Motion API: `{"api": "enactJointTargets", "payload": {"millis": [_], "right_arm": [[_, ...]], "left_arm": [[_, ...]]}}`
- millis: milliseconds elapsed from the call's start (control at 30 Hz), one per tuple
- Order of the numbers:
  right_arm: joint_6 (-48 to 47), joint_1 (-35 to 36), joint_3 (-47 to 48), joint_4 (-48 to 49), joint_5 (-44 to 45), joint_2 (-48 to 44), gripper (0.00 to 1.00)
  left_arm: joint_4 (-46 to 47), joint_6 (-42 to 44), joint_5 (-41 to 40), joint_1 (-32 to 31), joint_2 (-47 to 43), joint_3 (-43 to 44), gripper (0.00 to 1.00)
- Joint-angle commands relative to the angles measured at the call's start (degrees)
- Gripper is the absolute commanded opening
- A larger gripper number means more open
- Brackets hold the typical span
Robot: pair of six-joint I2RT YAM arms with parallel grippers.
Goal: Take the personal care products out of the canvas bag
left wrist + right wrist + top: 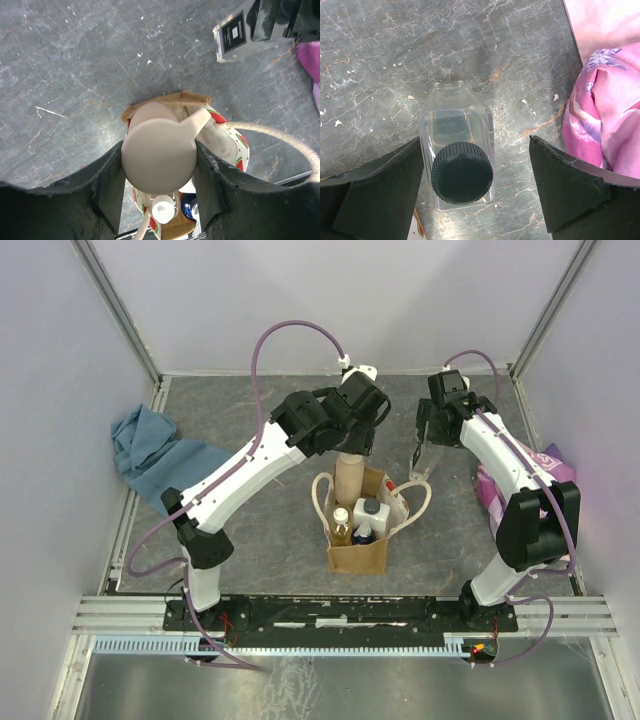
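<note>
The left gripper (159, 182) is clamped on the tall beige bottle (155, 145), which rises out of the canvas bag (358, 556). The right gripper (475, 187), jaws wide, straddles the clear bottle (456, 125) standing on the table (450, 540) beside the bag.

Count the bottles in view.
5. Beige bottle in the left hand at the far end of the canvas bag; amber bottle, white bottle, dark blue bottle inside it; clear bottle on the table between the fingers of the open right hand. Others may be hidden.
</note>
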Motion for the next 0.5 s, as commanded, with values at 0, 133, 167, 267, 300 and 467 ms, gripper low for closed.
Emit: {"api": "enactJointTargets", "payload": {"millis": [0, 133, 167, 267, 300, 467], "right_arm": [[0.4, -0.5, -0.8, -0.6, 1.1, -2.2, 0.90], [0.5, -0.5, -0.8, -0.7, 0.8, -2.3, 0.90], [0.5, -0.5, -0.7, -0.7, 0.7, -2.3, 0.90], [0.5, -0.6, -0.7, -0.8, 0.7, -2.3, 0.90], [0.6, -0.6, -0.8, -0.9, 0.7, -2.4, 0.90], [0.7, -0.6, -0.8, -0.9, 0.6, -2.4, 0.90]], "left_arm": [[3.9, 3.0, -7.0, -0.1, -4.4, 6.3, 0.31], [2.9, 3.2, -11.5, 0.2, -5.8, 7.4, 0.31], [2.9, 3.2, -12.4, 0.3, -6.2, 7.6, 0.31], [3.1, 3.4, -14.2, 0.5, -7.5, 8.0, 0.31], [3.4, 3.5, -14.8, 0.7, -8.1, 8.1, 0.31], [5.0, 3.3, -18.6, 0.6, -10.9, 7.6, 0.31]]}}
